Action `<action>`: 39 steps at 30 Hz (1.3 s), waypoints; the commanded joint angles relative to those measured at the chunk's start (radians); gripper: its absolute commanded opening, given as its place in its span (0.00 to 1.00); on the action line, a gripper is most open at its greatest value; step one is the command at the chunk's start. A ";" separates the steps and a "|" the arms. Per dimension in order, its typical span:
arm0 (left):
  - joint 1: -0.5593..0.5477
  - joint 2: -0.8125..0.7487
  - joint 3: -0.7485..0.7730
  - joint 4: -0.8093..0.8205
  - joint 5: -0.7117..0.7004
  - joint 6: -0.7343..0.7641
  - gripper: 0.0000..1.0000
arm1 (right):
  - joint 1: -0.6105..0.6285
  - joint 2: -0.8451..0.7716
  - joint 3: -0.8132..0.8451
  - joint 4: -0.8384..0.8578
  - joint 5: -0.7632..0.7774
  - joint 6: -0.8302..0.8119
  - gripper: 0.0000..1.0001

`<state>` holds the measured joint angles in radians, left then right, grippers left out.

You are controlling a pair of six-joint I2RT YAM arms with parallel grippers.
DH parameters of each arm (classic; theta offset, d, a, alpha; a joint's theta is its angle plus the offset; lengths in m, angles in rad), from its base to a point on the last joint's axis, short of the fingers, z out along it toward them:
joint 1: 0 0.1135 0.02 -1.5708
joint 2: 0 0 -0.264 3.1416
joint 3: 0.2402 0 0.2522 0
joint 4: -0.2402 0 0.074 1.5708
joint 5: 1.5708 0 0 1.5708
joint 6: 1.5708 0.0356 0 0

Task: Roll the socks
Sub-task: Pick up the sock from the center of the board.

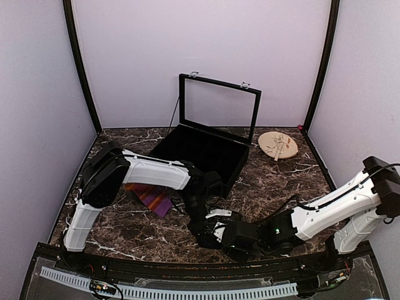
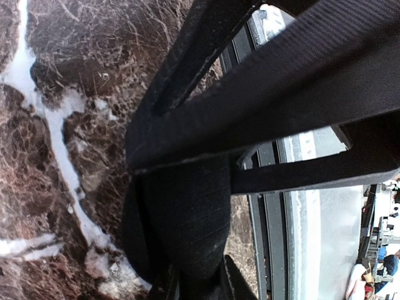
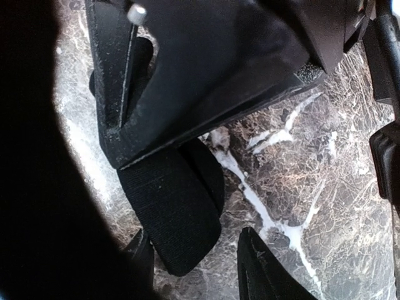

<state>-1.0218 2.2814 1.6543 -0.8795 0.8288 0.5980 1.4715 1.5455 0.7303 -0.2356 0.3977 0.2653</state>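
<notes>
The black sock (image 2: 187,219) lies on the marble table near its front edge, partly folded over; its white stripes do not show. My left gripper (image 2: 203,289) is shut on one end of it, fingers tight on both sides. My right gripper (image 3: 197,265) is open, with the sock's rounded end (image 3: 175,219) between its fingers (image 3: 262,272), close to the left one. In the top view both grippers meet at the front centre, left gripper (image 1: 201,220), right gripper (image 1: 215,232). The purple, orange and red striped cloth (image 1: 150,197) lies flat under my left arm.
An open black case (image 1: 206,153) with a raised glass lid stands at the back centre. A round wooden plate (image 1: 278,145) lies at the back right. The table's front rail (image 2: 275,225) runs just beside the black sock.
</notes>
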 commanded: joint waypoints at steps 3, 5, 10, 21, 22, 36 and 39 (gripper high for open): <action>-0.005 0.021 0.002 -0.017 0.016 0.011 0.21 | -0.009 -0.041 0.009 0.096 0.061 -0.005 0.44; -0.004 0.023 0.001 -0.018 0.019 0.012 0.22 | -0.010 -0.064 -0.006 0.102 0.070 0.002 0.44; -0.003 0.031 0.010 -0.026 0.024 0.013 0.22 | -0.004 -0.083 -0.022 0.113 0.053 -0.001 0.44; 0.008 0.056 0.022 -0.057 0.058 0.020 0.22 | -0.002 -0.066 -0.020 0.106 -0.026 -0.027 0.45; 0.008 0.060 0.027 -0.061 0.061 0.019 0.21 | -0.001 -0.061 -0.018 0.105 -0.034 -0.031 0.45; 0.012 0.088 0.049 -0.083 0.088 0.027 0.22 | 0.003 0.034 0.003 0.112 -0.076 -0.058 0.47; 0.012 0.089 0.048 -0.087 0.093 0.028 0.22 | 0.001 0.041 0.015 0.109 -0.065 -0.067 0.47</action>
<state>-1.0084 2.3447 1.6985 -0.9382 0.9371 0.6083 1.4666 1.5696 0.7200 -0.1520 0.3260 0.2169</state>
